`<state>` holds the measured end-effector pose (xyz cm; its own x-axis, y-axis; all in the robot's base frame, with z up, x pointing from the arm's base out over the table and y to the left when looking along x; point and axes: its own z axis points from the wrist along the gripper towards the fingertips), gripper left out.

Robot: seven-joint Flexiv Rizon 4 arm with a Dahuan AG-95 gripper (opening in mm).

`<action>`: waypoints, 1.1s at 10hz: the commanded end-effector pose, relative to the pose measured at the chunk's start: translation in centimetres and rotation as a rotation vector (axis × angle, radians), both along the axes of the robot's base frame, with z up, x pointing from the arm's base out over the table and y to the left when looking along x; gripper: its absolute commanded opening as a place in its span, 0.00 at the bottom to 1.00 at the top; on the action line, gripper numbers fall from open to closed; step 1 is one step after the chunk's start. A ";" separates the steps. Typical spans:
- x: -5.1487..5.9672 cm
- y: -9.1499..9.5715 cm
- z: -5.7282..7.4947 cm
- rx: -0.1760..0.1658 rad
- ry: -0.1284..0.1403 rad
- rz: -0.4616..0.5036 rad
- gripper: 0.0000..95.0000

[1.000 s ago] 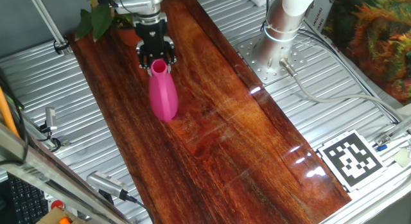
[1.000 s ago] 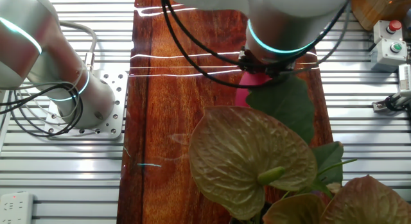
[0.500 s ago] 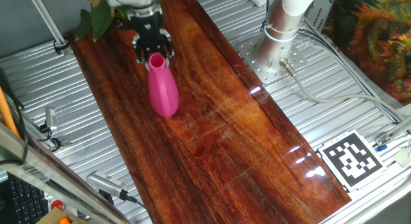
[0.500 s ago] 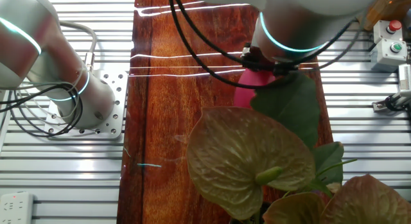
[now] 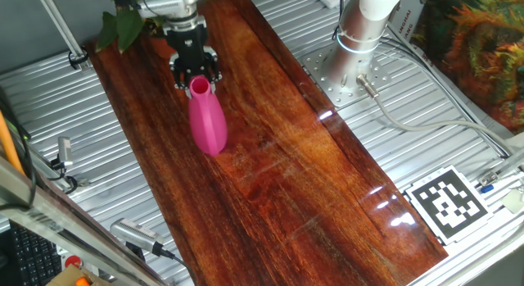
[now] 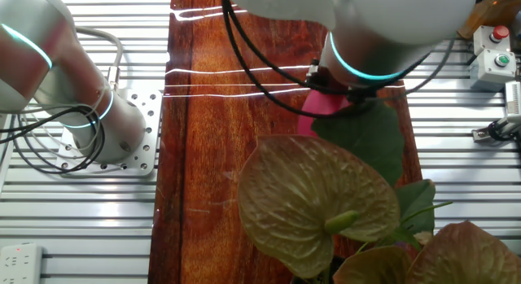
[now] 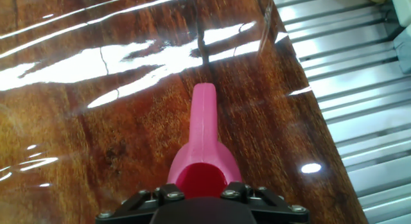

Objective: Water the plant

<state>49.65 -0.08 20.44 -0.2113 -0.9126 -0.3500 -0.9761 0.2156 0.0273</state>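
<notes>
The fingers [image 5: 194, 70] pinch the pink watering can [image 5: 207, 120] at its open top. It hangs over the desk [image 5: 278, 155], near the plant [image 5: 119, 26].

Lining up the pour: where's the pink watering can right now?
In one fixed view the pink watering can is over the wooden board's upper left, its top at the gripper, just below the plant at the board's corner.

One pink watering can [image 5: 206, 122] hangs over the wooden surface [image 5: 278, 171], held at its top by the one gripper [image 5: 195, 73]. One plant [image 6: 326, 203] sits at the surface's end, with three big leaves showing. One square black-and-white marker [image 5: 449, 202] lies beyond the surface's corner. Two button boxes [image 6: 493, 54] sit off its edge.
</notes>
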 end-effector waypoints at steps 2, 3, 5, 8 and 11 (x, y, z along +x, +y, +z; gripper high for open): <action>0.0 -1.1 4.0 0.005 0.008 0.013 0.00; 0.0 -1.1 4.0 0.009 0.008 0.012 0.00; 0.0 -1.2 4.4 0.004 0.006 0.012 0.00; 0.0 -1.2 5.3 0.009 0.017 0.009 0.00; 0.0 -1.3 5.9 0.012 0.018 0.011 0.00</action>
<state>49.79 -0.04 22.46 -0.2062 -0.9117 -0.3554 -0.9779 0.2052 0.0409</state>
